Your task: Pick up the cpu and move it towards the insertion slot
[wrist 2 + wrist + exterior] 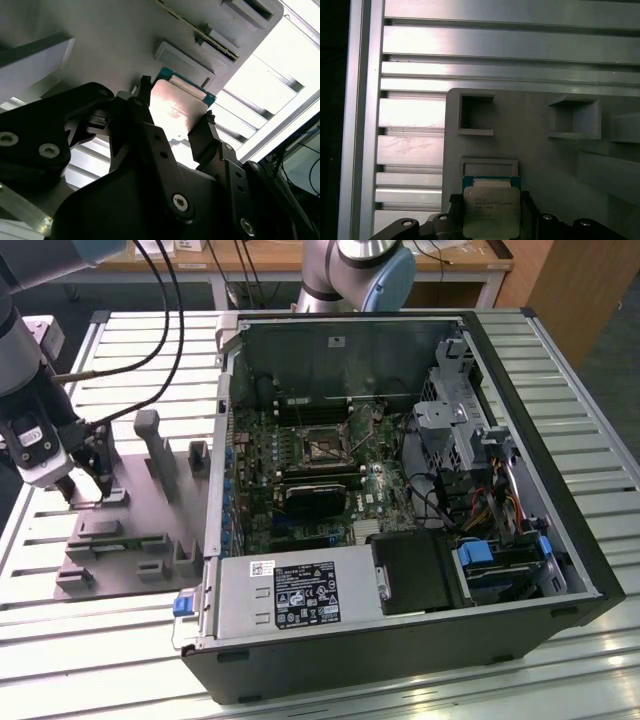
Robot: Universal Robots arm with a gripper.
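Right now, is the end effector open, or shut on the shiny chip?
Shut on the cpu: in the second wrist view the end effector sets its fingers against two opposite edges of the chip.

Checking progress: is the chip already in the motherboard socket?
No, the chip sits between the fingers at the grey fixture, outside the computer case.

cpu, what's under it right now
The grey fixture plate shows beside the cpu, which sits between the fingers of the gripper. Whatever lies directly beneath is covered by the chip itself.

Matt grey plastic fixture [530, 150], cpu [491, 212] w/ shiny metal top.
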